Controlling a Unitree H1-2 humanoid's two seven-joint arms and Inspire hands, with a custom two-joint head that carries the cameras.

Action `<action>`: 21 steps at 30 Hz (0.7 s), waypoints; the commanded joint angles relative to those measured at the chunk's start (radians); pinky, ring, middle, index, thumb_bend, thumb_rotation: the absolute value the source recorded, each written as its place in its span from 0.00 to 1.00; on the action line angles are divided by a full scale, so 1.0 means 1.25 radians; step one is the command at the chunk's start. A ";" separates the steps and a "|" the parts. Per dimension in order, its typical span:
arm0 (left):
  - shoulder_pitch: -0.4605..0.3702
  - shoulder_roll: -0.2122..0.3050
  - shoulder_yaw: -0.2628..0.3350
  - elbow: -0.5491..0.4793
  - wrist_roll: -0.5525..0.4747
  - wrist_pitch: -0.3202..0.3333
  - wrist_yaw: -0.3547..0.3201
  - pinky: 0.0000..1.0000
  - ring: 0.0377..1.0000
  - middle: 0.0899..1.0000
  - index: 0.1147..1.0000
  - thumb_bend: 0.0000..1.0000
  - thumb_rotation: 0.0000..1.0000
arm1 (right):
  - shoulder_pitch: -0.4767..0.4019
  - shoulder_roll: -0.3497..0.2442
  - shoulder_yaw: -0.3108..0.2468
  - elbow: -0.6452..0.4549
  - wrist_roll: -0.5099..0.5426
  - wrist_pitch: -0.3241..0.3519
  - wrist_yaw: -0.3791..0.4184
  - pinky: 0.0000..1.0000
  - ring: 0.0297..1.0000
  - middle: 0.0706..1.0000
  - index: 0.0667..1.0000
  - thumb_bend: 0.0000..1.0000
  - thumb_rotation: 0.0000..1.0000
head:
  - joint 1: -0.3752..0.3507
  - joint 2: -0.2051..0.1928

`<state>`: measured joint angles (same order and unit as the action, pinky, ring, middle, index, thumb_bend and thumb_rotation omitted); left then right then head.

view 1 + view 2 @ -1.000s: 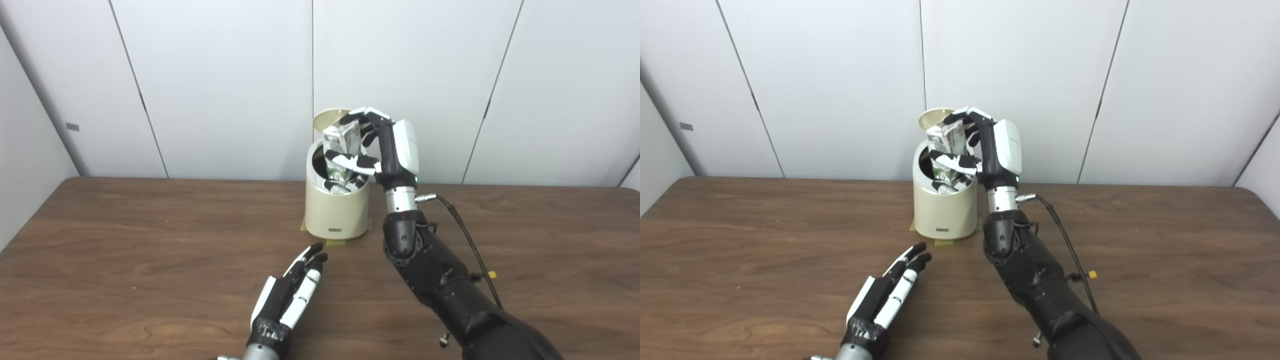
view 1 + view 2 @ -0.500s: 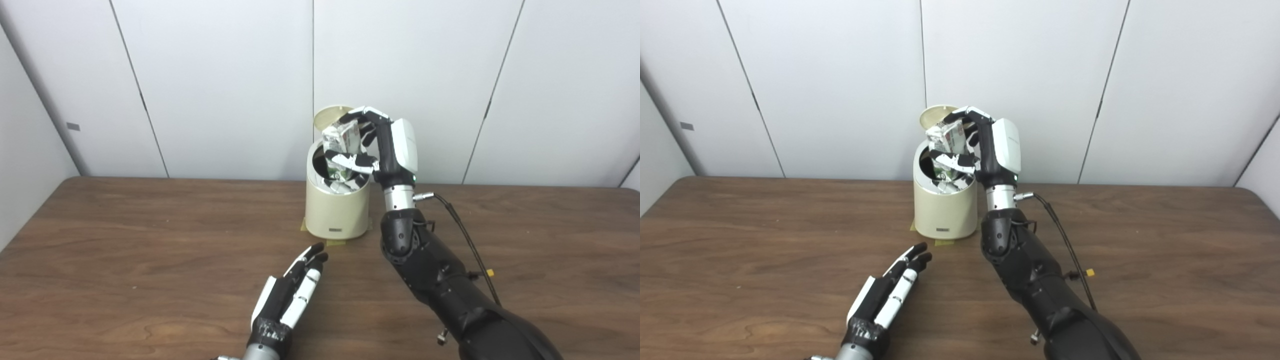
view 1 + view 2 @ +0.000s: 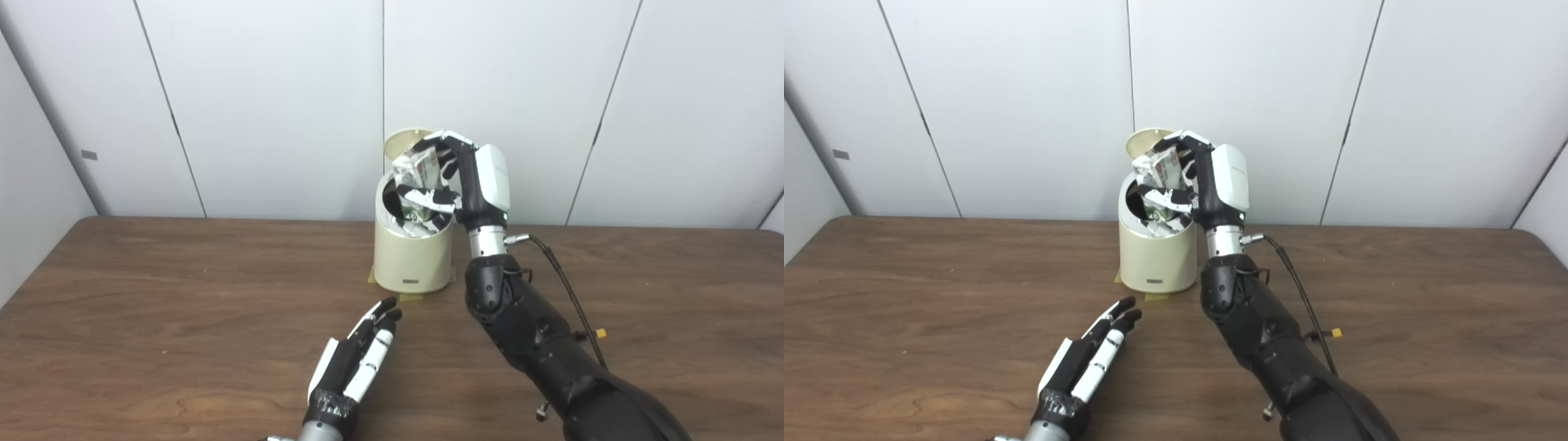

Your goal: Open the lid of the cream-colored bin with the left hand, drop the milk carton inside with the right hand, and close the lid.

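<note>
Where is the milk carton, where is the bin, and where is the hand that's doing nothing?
milk carton (image 3: 418, 169), left eye view, on its crumpled upper side.
bin (image 3: 411, 262), left eye view, on its cream front wall.
left hand (image 3: 355, 362), left eye view, on its middle, fingers apart.

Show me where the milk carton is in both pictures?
Left eye view: the milk carton sits just right of centre, held by the right hand above the open cream-colored bin.
Right eye view: the milk carton sits just left of centre.
Shared landmark: the raised lid behind the carton.

Wood-grain table (image 3: 153, 294), glossy plastic bin (image 3: 411, 260)
</note>
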<state>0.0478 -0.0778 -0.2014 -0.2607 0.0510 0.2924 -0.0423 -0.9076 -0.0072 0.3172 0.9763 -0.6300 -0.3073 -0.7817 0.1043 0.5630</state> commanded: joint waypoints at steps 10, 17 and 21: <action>-0.013 -0.008 -0.005 -0.007 0.002 -0.002 -0.004 1.00 0.96 0.90 0.92 0.32 0.72 | -0.028 -0.015 -0.007 -0.047 -0.012 0.025 -0.009 0.69 0.61 0.72 0.46 0.52 0.14 | -0.001 0.002; -0.015 -0.008 -0.004 -0.006 0.002 0.004 -0.003 1.00 0.96 0.90 0.91 0.28 0.69 | -0.021 -0.016 -0.016 -0.060 0.005 0.020 0.012 0.78 0.67 0.71 0.46 0.52 0.14 | -0.002 0.001; -0.015 -0.007 -0.005 -0.006 0.001 0.000 -0.005 1.00 0.96 0.90 0.92 0.23 0.65 | -0.016 -0.014 -0.020 -0.072 0.004 0.018 0.012 0.78 0.66 0.68 0.46 0.52 0.14 | -0.002 0.001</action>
<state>0.0467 -0.0778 -0.2011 -0.2609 0.0517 0.2952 -0.0421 -0.8682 -0.0156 0.3085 0.9292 -0.6335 -0.2608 -0.7448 0.1012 0.5630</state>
